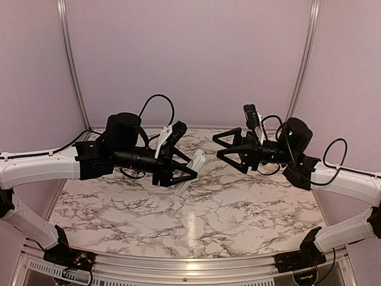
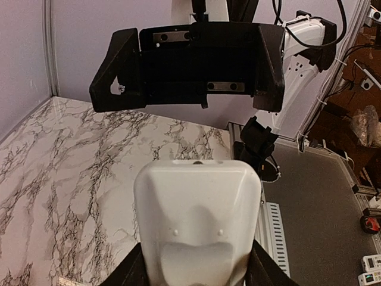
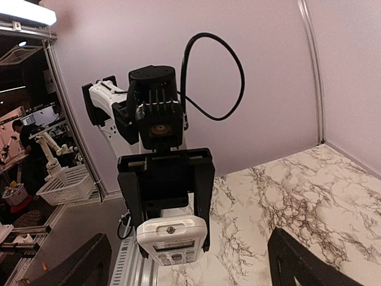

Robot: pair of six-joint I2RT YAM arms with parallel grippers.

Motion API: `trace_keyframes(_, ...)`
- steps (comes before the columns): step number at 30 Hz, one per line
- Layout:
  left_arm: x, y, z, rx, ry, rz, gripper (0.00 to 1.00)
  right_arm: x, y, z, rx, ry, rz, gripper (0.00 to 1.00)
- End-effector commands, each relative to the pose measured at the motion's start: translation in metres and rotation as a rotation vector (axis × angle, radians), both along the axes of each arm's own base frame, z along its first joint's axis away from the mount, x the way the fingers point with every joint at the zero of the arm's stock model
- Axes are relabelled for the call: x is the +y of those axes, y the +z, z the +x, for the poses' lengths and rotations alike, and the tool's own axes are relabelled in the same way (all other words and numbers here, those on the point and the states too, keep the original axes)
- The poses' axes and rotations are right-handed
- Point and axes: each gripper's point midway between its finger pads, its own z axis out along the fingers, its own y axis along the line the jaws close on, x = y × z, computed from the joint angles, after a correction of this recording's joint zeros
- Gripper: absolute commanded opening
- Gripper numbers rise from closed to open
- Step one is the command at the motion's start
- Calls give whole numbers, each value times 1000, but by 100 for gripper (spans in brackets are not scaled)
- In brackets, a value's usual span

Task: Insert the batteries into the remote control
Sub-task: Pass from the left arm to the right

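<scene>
My left gripper (image 1: 186, 171) is shut on the white remote control (image 1: 193, 169) and holds it in the air above the marble table, tilted. In the left wrist view the remote's smooth back (image 2: 197, 214) fills the space between my jaws. My right gripper (image 1: 217, 145) is open and empty. It faces the remote from the right, a short gap away, and shows as a wide black frame in the left wrist view (image 2: 190, 65). The right wrist view shows the remote's display and buttons (image 3: 172, 241) held in the left gripper (image 3: 166, 185). No batteries are in view.
The marble table (image 1: 190, 220) lies below both grippers, with purple walls and aluminium posts (image 1: 70, 65) round it. Beyond the table's edge are a slotted metal rail (image 2: 272, 232), a white basket (image 3: 65, 185) and small devices on the floor (image 2: 372, 262).
</scene>
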Motion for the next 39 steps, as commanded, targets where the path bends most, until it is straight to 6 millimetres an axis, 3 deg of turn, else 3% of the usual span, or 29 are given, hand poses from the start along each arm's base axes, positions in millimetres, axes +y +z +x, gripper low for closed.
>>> trace_keyframes(1, 8, 56, -24, -69, -101, -209, 33, 23, 21, -35, -101, 144, 10, 89)
trace_keyframes(11, 13, 61, -27, -85, -95, -264, 32, 55, 28, -40, -90, 180, -10, 87)
trace_keyframes(23, 14, 57, -21, -92, -53, -267, 32, 71, 30, -43, -59, 215, 7, 76)
trace_keyframes(27, 15, 54, -20, -88, -44, -261, 32, 73, 29, -43, -48, 229, 11, 66)
trace_keyframes(32, 18, 51, -17, -87, -18, -255, 32, 74, 26, -43, -44, 233, 5, 43)
trace_keyframes(35, 20, 46, -12, -76, 18, -232, 42, 74, 25, -42, -42, 227, -4, 30)
trace_keyframes(39, 25, 33, -2, -38, 83, -174, 70, 74, 22, -37, -38, 197, -34, 19)
